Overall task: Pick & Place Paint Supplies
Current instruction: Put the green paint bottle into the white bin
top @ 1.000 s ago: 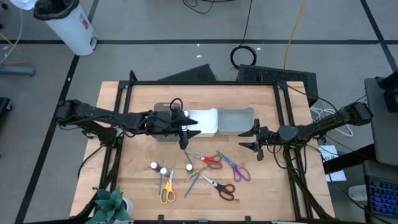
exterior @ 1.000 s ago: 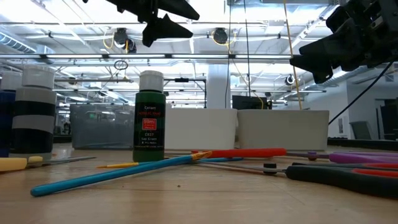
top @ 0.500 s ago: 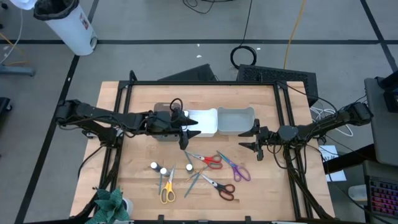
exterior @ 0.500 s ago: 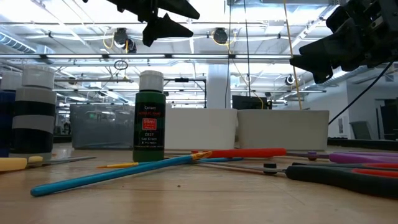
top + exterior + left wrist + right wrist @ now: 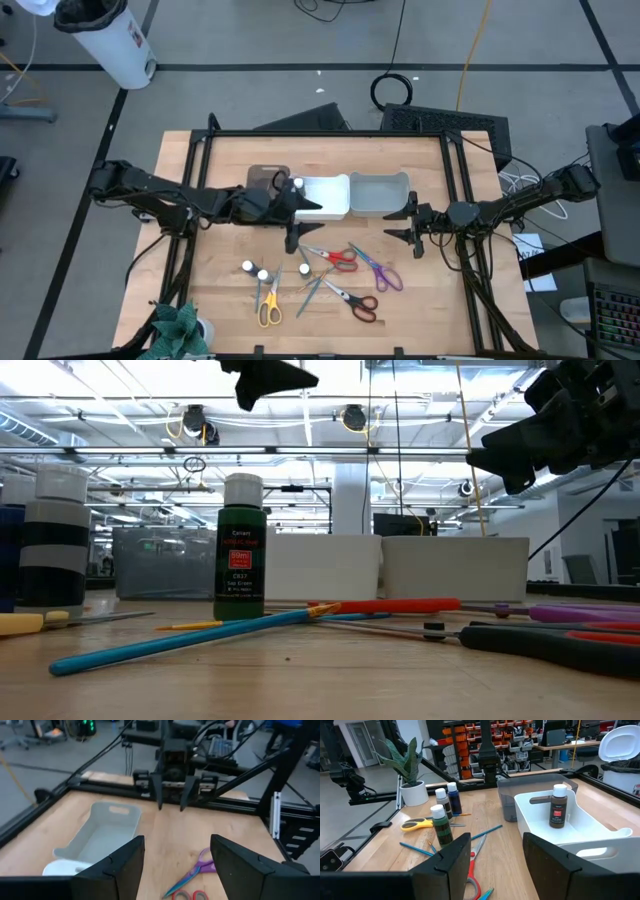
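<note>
One brown bottle (image 5: 558, 808) stands upright on the floor of the white bin (image 5: 330, 197). Three more white-capped bottles (image 5: 262, 272) stand on the table, the green one (image 5: 242, 550) nearest the low camera. Red scissors (image 5: 336, 257), purple scissors (image 5: 382, 271), yellow scissors (image 5: 268, 306), black-handled scissors (image 5: 356, 302) and teal brushes (image 5: 312, 288) lie flat on the wood. My left gripper (image 5: 305, 226) hangs open above the table, just near of the white bin. My right gripper (image 5: 412, 226) hangs open to the right of the scissors.
A brown bin (image 5: 268, 178) and a grey bin (image 5: 381, 194) flank the white one along the far side. A potted plant (image 5: 180, 328) stands at the near left corner. A black frame (image 5: 320, 134) rims the table.
My left gripper has swung toward the table's near edge and rolled a little, uncovering the brown bin; in the low view it has risen toward the picture's top. Its fingers stay open. The bottles, scissors and brushes lie as before.
</note>
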Robot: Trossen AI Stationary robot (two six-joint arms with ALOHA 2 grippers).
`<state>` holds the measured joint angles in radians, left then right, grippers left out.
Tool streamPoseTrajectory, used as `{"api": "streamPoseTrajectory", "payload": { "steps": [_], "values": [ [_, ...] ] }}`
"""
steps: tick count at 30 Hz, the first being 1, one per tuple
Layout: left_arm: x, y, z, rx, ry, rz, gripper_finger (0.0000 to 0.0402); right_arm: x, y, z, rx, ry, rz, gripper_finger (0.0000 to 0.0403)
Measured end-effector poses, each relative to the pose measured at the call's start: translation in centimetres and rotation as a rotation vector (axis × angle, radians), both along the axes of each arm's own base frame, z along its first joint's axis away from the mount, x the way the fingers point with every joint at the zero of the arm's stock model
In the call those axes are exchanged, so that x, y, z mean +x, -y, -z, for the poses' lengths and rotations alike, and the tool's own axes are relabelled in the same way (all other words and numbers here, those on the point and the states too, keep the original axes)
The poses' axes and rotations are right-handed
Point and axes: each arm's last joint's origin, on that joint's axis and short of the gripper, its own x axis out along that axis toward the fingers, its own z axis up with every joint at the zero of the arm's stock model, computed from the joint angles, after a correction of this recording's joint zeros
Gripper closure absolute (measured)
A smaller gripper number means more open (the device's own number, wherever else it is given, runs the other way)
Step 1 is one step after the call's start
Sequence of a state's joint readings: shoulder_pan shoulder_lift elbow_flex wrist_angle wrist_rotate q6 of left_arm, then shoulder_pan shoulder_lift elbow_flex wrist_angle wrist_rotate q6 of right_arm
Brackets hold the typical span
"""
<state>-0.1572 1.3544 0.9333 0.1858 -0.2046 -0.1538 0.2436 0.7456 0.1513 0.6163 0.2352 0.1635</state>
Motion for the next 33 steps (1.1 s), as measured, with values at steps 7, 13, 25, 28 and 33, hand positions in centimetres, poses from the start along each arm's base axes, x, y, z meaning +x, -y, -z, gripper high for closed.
{"api": "streamPoseTrajectory", "payload": {
  "steps": [7,13,25,28,33],
  "values": [
    [0.0,0.4,-0.4,0.022,0.038,0.017,0.0167,0.0,0.0,0.0,0.000,0.000,0.000,0.0232],
    [0.0,0.4,-0.3,0.024,0.026,0.017,0.0167,0.0,0.0,0.0,0.000,0.000,0.000,0.0232],
    [-0.2,0.4,0.6,0.038,-0.062,0.020,0.0167,0.0,0.0,0.0,0.000,0.000,-0.001,0.0232],
    [-0.3,0.4,0.7,0.040,-0.079,0.021,0.0167,0.0,0.0,0.0,0.000,0.000,-0.001,0.0232],
    [-0.5,0.6,1.4,0.041,-0.148,0.023,0.0167,0.0,0.0,0.0,0.000,0.000,-0.001,0.0232]
  ]
}}
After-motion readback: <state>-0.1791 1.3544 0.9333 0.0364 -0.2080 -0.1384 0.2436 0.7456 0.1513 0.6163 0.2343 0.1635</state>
